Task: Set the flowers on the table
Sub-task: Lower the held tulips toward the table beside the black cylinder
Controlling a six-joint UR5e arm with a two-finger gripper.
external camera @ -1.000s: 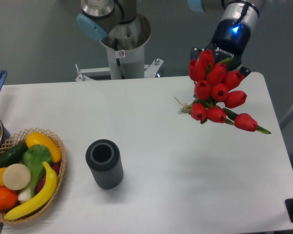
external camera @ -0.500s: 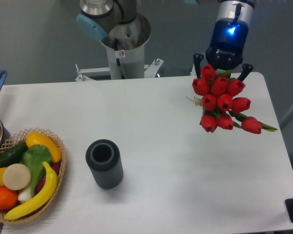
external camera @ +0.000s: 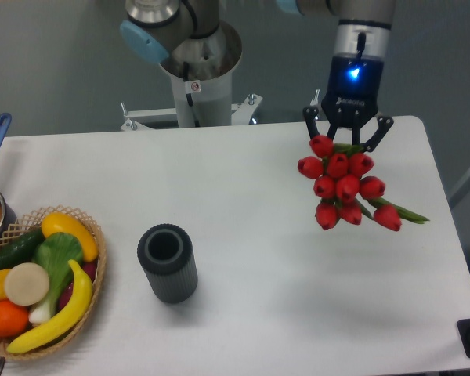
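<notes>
A gripper (external camera: 346, 139) hangs over the right side of the table (external camera: 251, 266), its two dark fingers (external camera: 311, 125) splayed to either side of the flowers (external camera: 343, 188). The red tulip heads sit bunched directly under the gripper, one bloom and a green stem trailing off toward the right edge. The top of the bunch lies between the spread fingers — they still hold the stems, and the bunch hangs well above the tabletop. A blue light glows on the wrist above. Well apart to the left, a dark ribbed vase (external camera: 168, 262) stands upright near the table's front, and a wicker basket (external camera: 90, 235) at the left edge holds a banana, an orange and other produce.
</notes>
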